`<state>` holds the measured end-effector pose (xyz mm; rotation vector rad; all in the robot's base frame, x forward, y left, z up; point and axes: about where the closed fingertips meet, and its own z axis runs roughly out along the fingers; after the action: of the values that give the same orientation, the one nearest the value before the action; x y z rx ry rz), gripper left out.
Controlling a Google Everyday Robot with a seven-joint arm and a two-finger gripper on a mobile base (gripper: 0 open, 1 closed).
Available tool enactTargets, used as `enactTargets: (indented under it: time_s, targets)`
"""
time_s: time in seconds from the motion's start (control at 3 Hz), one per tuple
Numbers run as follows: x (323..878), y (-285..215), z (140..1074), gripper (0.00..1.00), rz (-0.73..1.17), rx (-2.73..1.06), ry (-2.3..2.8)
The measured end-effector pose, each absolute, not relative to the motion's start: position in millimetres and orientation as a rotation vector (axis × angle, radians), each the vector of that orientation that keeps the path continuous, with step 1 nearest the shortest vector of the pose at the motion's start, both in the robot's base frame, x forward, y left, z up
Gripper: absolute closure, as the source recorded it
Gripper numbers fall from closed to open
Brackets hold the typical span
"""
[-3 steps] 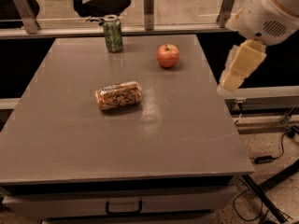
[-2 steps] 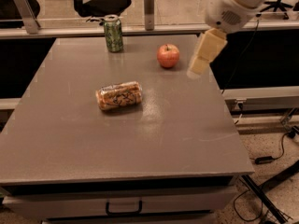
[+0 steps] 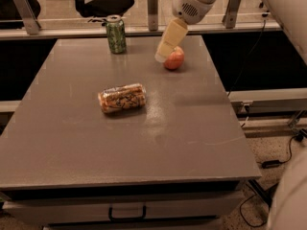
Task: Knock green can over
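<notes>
The green can [image 3: 115, 34] stands upright near the far edge of the grey table [image 3: 86, 138], left of centre. It is slim, green with pale markings and a silver top. My gripper [image 3: 163, 53] hangs from the arm at the top of the view, its cream fingers pointing down-left. It is over the far part of the table, right of the can and apart from it, just in front of the red apple [image 3: 174, 59].
An orange-and-white can [image 3: 122, 98] lies on its side in the middle of the table. A railing and black office chairs stand behind the far edge. Cables lie on the floor to the right. A drawer handle sits below the front edge.
My gripper has swung left from beyond the table's right edge to over the table by the apple. The cans and the apple have not moved.
</notes>
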<state>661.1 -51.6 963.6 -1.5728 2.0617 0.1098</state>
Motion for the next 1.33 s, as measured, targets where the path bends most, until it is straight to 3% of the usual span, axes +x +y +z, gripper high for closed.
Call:
enactTargets:
  time_s: [0.67,1.33]
  targets:
    - [730.4,-3.9,944.4,0.00,0.292,-1.339,2.114]
    - [776.4,37.7,930.4,0.00,0.272,-1.140,2.063]
